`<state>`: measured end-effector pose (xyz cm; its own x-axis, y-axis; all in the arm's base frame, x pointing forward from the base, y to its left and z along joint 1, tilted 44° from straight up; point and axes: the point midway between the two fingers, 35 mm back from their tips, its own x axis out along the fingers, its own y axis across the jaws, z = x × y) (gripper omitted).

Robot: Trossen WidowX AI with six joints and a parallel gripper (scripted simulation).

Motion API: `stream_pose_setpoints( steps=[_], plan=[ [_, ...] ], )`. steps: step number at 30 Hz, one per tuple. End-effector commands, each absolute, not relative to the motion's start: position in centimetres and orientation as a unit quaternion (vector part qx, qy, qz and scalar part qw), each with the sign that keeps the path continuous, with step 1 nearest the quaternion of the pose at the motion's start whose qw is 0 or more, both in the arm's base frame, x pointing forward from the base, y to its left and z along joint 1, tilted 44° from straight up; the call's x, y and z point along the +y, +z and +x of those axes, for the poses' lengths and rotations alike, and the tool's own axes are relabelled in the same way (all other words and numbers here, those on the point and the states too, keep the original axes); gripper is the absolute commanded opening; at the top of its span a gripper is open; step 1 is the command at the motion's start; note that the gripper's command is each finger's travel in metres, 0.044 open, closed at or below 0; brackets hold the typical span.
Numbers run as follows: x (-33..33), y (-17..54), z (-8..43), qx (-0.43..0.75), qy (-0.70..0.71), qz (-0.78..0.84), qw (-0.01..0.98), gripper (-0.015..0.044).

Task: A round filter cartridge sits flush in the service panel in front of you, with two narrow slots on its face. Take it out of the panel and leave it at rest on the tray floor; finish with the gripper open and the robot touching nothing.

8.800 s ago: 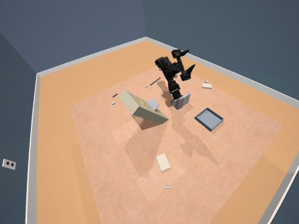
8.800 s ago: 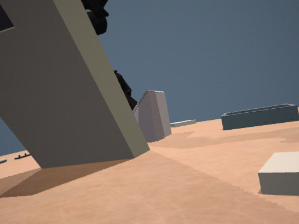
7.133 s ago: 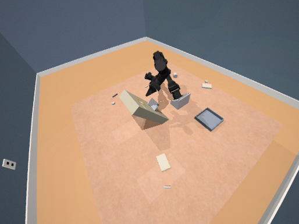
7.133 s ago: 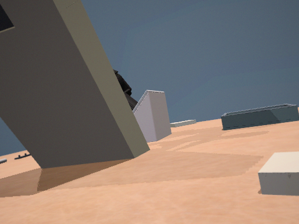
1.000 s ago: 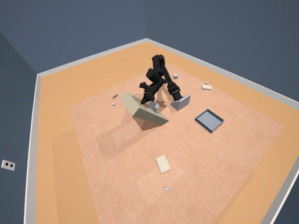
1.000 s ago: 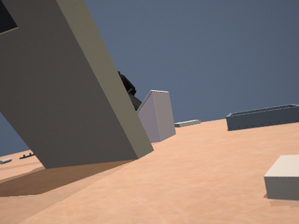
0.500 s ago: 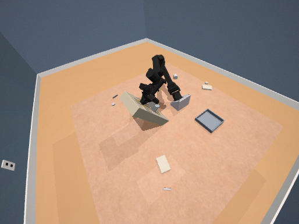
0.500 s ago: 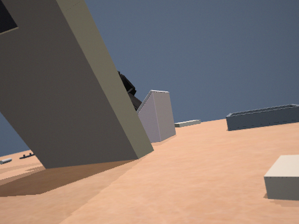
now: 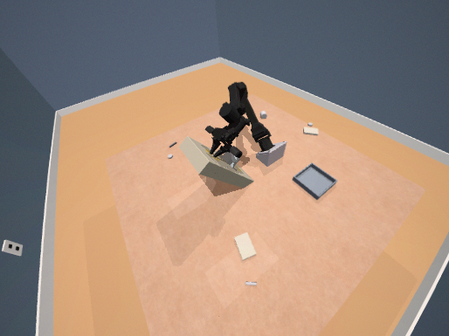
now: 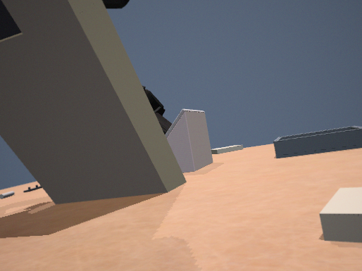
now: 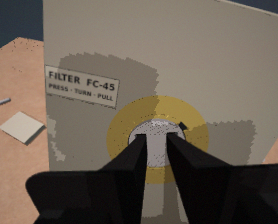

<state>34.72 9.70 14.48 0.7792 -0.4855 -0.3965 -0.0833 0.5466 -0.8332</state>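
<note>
Gripping the round filter cartridge (image 11: 156,152) between its two fingertips, my end effector (image 9: 213,153) (image 11: 155,136) is closed down on it at the face of the service panel (image 9: 224,175) (image 10: 81,122) (image 11: 210,45). The cartridge sits in the panel, inside a yellow ring (image 11: 119,136), and a small dark notch (image 11: 183,127) shows at its upper right edge in my wrist view. I cannot make out the slots, and I cannot tell whether the cartridge stands out from the panel at all. A label (image 11: 82,86) reading "FILTER FC-45, PRESS · TURN · PULL" is up and to the left of the ring in that view. The panel leans at a slant over the surface (image 9: 279,212) (image 10: 253,206) (image 11: 20,70).

Well apart from the panel, the tray (image 9: 304,188) (image 10: 317,144) lies on the surface, its floor bare. Between panel and tray stands a lilac block (image 9: 272,154) (image 10: 198,141). A flat cream block (image 9: 245,246) (image 10: 341,227) (image 11: 22,127) lies near a small grey cylinder (image 9: 251,284) (image 11: 4,101).
</note>
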Motion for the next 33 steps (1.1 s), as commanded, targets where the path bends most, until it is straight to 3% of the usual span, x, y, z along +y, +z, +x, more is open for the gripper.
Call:
stream_pose_setpoints(
  steps=[1,20,33],
  plan=[
    [9.3,14.2,35.0,0.321,-0.104,-0.509,0.792,0.0],
    [9.4,14.3,34.9,0.337,0.005,-0.737,0.585,0.0],
    [11.5,15.3,32.2,0.343,-0.001,-0.714,0.611,0.0]
  ],
)
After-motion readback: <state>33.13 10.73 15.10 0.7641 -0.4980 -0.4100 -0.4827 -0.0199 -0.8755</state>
